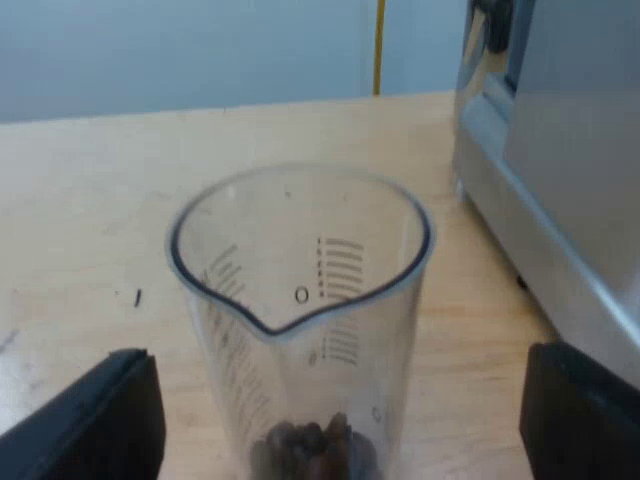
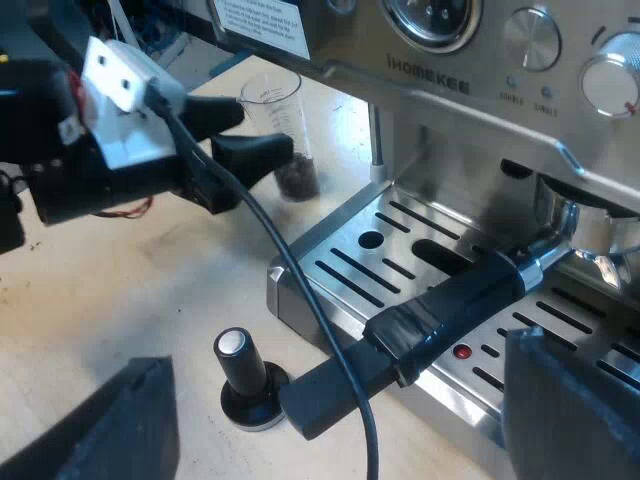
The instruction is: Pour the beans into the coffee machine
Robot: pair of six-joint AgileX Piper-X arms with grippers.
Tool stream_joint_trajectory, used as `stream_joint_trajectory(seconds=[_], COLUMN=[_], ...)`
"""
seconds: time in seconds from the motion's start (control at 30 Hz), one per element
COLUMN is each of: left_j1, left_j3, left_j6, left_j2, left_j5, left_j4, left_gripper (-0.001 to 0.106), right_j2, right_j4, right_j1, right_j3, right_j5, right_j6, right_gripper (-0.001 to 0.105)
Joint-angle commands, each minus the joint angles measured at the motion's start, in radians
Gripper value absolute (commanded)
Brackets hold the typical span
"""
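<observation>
Left end effector [image 1: 338,358]: its two black fingers stand wide apart, one on each side of the clear plastic measuring glass [image 1: 300,300] and touching neither wall. The glass stands upright on the surface, close beside the brushed-steel espresso machine [image 1: 560,190], with a small heap of dark coffee beans [image 1: 312,447] at its bottom. Its spout points toward the wrist.

The glass looks light and tall, so I judge tipping the main risk. If one finger meets it before the other, it could slide or topple and scatter the beans. One finger also sits close to the machine's side and might catch on it as the fingers close. Thin plastic could flex or slip under a hard squeeze, and too early a tilt on the way up would spill beans short of the machine's top.

The right end effector [image 2: 335,400] hangs with its fingers apart above the holder's dark handle [image 2: 420,335], which juts out over the slotted metal drip tray [image 2: 400,250]. A tamper with a black knob [image 2: 243,375] stands just beside the handle's end and could be knocked over.

The pale wooden surface [image 1: 90,200] carries a small dark speck. Behind it is a plain pale blue wall [image 1: 180,45] with a thin yellow vertical strip [image 1: 379,45].
</observation>
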Motion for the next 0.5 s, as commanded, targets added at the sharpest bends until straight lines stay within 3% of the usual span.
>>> stream_joint_trajectory(seconds=[0.03,0.5], left_j1=[0.000,0.000], left_j3=[-0.038,-0.147], left_j6=[-0.007,-0.007], left_j2=[0.040,0.111], left_j5=[0.006,-0.009], left_j4=[-0.014,0.010], left_gripper=[0.084,0.083], right_j2=[-0.003,-0.003], right_j4=[-0.014,-0.014], right_j1=[0.003,0.003], right_j3=[-0.010,-0.010], right_j5=[-0.005,-0.005], right_j6=[-0.011,-0.011], right_gripper=[0.069,0.069])
